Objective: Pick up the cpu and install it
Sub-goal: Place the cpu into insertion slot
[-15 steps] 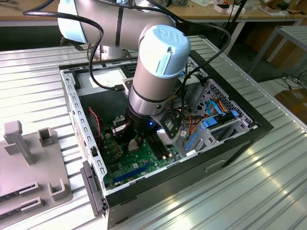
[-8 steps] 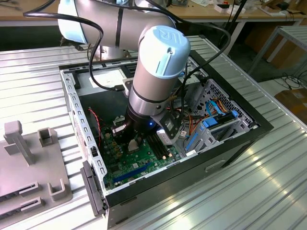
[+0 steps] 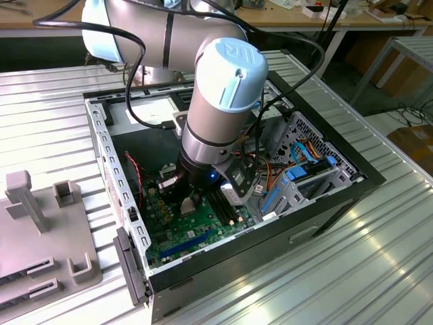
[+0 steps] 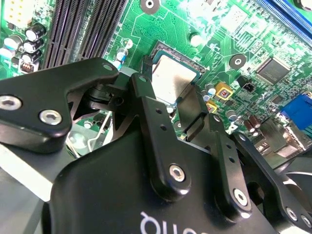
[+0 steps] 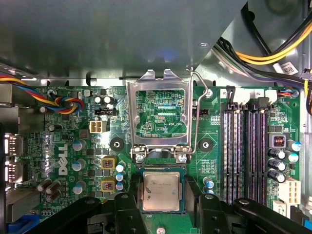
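My fingers (image 4: 170,90) stand either side of the cpu (image 5: 161,191), close against its edges; whether they pinch it or stand just clear I cannot tell. The cpu lies flat between them, down at the green motherboard (image 5: 73,146). Just beyond it the socket frame (image 5: 158,114) is flipped open. Around me sits the open computer case (image 3: 101,156), on the ribbed desk (image 3: 379,271).

Cpu (image 5: 161,191), square chip, plain silver-grey metal top, lying flat within the socket (image 5: 139,171) on green motherboard (image 5: 87,146)
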Controlling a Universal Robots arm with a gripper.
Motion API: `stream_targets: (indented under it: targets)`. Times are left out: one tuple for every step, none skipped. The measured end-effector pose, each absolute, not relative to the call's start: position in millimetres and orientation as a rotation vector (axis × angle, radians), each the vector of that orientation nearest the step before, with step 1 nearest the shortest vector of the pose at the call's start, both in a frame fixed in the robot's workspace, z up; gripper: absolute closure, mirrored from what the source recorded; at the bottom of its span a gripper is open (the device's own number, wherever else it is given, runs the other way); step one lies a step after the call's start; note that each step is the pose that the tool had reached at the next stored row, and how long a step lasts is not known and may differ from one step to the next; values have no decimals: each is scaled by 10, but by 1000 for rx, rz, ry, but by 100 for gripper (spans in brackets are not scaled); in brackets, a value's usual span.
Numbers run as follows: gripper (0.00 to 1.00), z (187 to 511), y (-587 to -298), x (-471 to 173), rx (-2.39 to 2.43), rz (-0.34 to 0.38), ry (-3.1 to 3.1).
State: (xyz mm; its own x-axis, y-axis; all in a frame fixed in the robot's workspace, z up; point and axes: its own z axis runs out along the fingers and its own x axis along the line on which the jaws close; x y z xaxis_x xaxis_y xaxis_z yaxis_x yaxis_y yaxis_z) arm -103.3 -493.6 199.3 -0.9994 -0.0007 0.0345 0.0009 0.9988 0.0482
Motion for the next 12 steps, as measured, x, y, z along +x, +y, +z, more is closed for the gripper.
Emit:
stream_targets:
  targets:
    - [54,1992,-4937,-1033,0,-75,-3106]
    - [54,1991,-4936,-1033,0,-75,-3106]
    - [54,1990,-4936,-1033,0,-75,-3106]
    - [54,1990,-4936,-1033,0,-75,-3106]
    - [54,1990,-4936,-1033,0,-75,-3106]
    - [54,1990,-4936,-1033,0,-75,-3106]
    - [54,1989,-4936,-1033,0,-75,-3106]
    - [54,1989,-4936,-1033,0,-75,-3106]
    - [54,1989,-4937,-1033,0,-75,-3106]
    - [54,1989,-4936,-1033,0,-75,-3106]
    - [54,1989,-4936,-1033,0,-75,-3106]
    - [54,1988,-4936,-1033,0,-75,-3106]
